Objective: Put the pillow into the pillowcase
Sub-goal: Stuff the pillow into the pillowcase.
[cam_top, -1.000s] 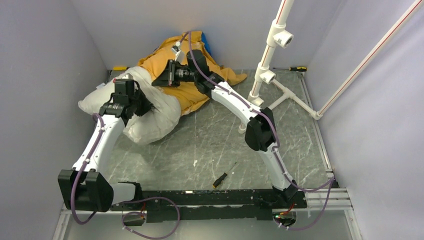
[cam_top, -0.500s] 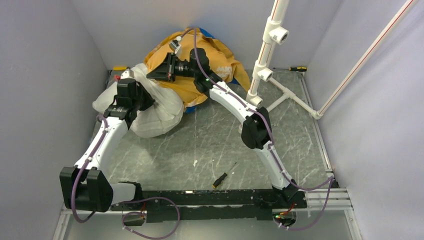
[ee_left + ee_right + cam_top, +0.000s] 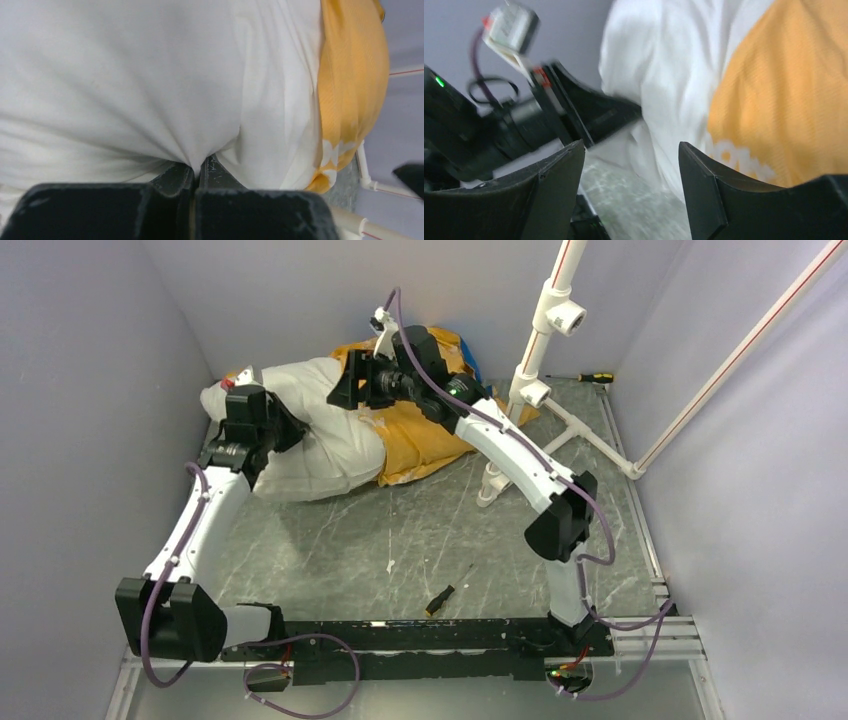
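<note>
Left gripper (image 3: 196, 170): jaws pressed together, a fold of white cover pinched between them, so it has the pillow (image 3: 125, 75) by its skin, not its bulk. Right gripper (image 3: 630, 150): fingers spread wide, nothing between them, hanging just above the line where white meets orange. The pillow lies along the far side of the table (image 3: 420, 530), long axis running left to right, its left end toward the left wall and its right end butted into the pillowcase (image 3: 425, 430). The case, orange side up, is bunched to the right of the pillow against the back wall. In the left wrist view orange cloth seems to lap over the pillow's right end; how deep it goes in I cannot tell. So from the left gripper the case lies to the right, along the pillow's own length. From the right gripper the case's edge is just below and slightly right. The right arm is the nearer to that edge, the left the better placed to push lengthwise. Surface: grey marbled top, smooth looking, cloth should slide. Loose items: near screwdriver (image 3: 447, 591) well clear in front, far screwdriver (image 3: 597, 377) at the back right. White pipe frame (image 3: 545, 335) stands close on the right of the case. Grey walls (image 3: 100, 390) are tight on three sides.
</note>
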Tool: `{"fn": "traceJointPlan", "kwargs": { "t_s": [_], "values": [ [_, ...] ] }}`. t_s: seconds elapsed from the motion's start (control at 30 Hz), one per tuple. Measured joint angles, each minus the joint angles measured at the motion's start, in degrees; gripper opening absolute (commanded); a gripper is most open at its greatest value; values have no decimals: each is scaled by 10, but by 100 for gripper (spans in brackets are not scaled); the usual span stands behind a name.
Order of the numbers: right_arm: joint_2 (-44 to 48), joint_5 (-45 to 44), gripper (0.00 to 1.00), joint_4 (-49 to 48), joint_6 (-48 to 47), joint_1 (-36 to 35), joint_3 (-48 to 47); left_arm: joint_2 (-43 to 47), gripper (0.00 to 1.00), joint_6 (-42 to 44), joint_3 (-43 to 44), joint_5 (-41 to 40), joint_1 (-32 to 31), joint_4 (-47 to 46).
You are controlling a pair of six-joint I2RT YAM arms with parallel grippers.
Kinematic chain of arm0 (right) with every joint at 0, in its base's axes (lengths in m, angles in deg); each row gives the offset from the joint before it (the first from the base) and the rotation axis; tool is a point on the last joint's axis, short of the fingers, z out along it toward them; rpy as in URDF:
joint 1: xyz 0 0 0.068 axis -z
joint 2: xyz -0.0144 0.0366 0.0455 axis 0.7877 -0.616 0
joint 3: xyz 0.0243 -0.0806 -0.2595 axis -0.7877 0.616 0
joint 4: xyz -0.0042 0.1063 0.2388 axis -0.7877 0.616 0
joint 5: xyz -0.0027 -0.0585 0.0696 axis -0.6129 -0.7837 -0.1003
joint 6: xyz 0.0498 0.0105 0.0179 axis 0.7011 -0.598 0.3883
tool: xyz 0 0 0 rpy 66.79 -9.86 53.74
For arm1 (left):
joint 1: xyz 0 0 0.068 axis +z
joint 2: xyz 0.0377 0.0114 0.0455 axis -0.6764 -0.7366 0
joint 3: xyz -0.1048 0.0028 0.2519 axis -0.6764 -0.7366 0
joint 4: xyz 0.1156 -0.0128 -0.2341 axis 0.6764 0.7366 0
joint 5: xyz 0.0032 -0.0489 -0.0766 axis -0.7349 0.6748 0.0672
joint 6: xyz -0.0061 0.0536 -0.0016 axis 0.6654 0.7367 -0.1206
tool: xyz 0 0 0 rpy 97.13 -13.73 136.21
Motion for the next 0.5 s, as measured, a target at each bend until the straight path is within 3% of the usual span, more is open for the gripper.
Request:
{"fn": "traceJointPlan", "kwargs": {
  "t_s": [0.27,0.5],
  "values": [
    [150,-140,71,61,-75,-27,189,-85,0,1,106,34,35,56],
    [169,-180,60,42,-74,-22,337,-113,0,-2,125,61,42,75]
  ]
}}
